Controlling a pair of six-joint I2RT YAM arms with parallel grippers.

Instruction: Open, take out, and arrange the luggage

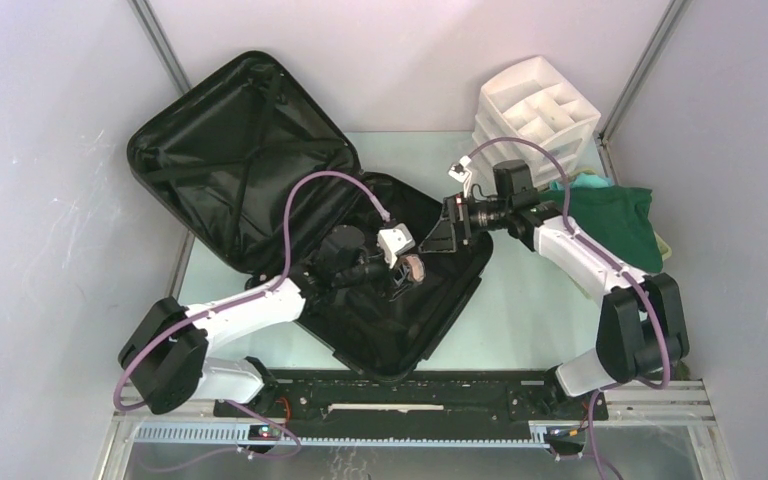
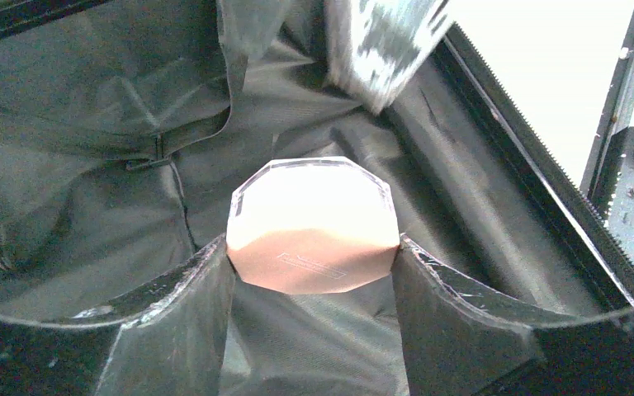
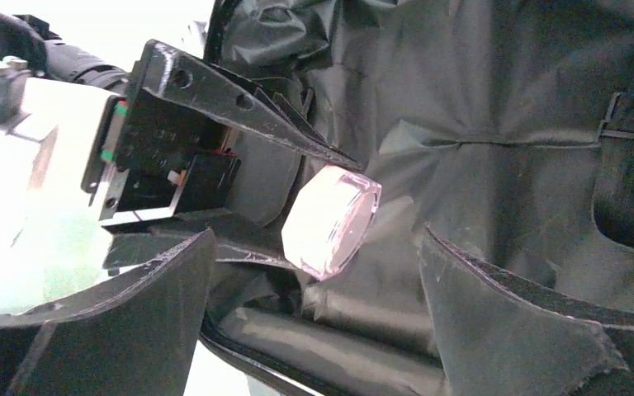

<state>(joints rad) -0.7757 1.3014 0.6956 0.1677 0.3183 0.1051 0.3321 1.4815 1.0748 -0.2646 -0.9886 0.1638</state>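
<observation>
The black luggage (image 1: 240, 150) lies open on the table, its lid leaning back at the left and its lined lower half (image 1: 400, 320) at the centre. My left gripper (image 1: 412, 268) is over the lower half, shut on a pink octagonal box (image 2: 314, 227) held between its fingertips. The box also shows in the right wrist view (image 3: 330, 221). My right gripper (image 1: 440, 235) is open and empty at the luggage's right rim, facing the box, its jaws wide apart.
A white three-tier drawer organizer (image 1: 538, 115) stands at the back right. A dark green cloth (image 1: 615, 220) lies over a pale basket at the right. The black lining (image 2: 74, 165) is loose and wrinkled. The luggage's zipper rim (image 2: 537, 165) runs close by.
</observation>
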